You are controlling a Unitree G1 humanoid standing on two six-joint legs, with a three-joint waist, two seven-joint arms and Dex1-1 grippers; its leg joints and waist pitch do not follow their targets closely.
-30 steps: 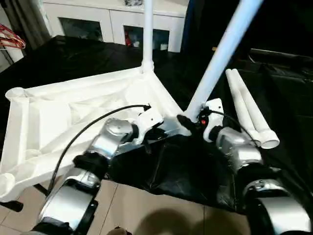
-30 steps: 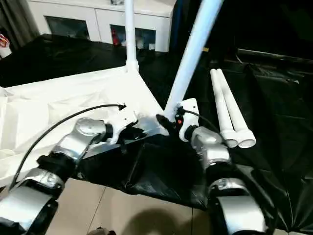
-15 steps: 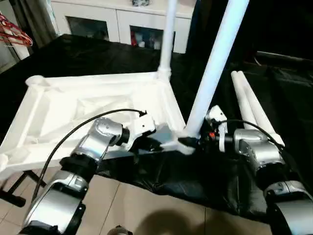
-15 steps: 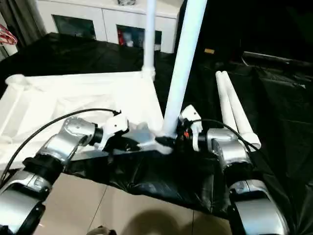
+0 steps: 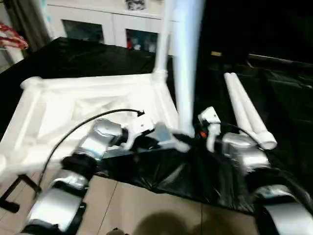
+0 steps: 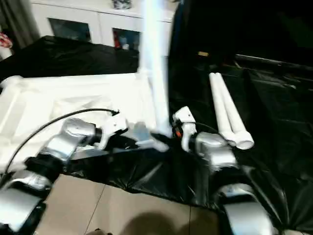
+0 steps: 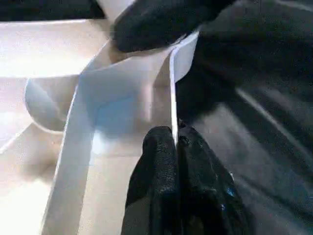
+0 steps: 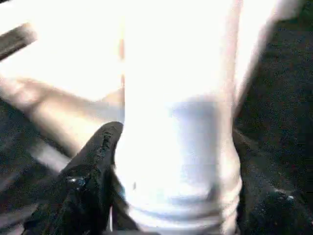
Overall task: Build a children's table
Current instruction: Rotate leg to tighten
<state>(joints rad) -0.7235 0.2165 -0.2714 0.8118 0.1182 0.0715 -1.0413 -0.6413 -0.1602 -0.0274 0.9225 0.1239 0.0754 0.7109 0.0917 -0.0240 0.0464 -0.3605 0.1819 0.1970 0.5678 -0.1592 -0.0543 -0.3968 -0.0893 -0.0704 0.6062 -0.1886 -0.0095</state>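
Table top: left gripper jaws pinch its rim; right gripper jaws clasp leg.

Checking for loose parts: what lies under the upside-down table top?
Black sheeting shows under the table top at its near edge and spreads past it. Whatever lies beneath the top's middle is covered.

Count, head views:
- Table top, white, ribbed side up: one, left of centre in frame.
- Legs: four. Two upright, far leg and near leg, upper centre. Two loose legs lying side by side, right of frame.
- Pincers: two, left pincer and right pincer.
- Cabinet: one, top left.
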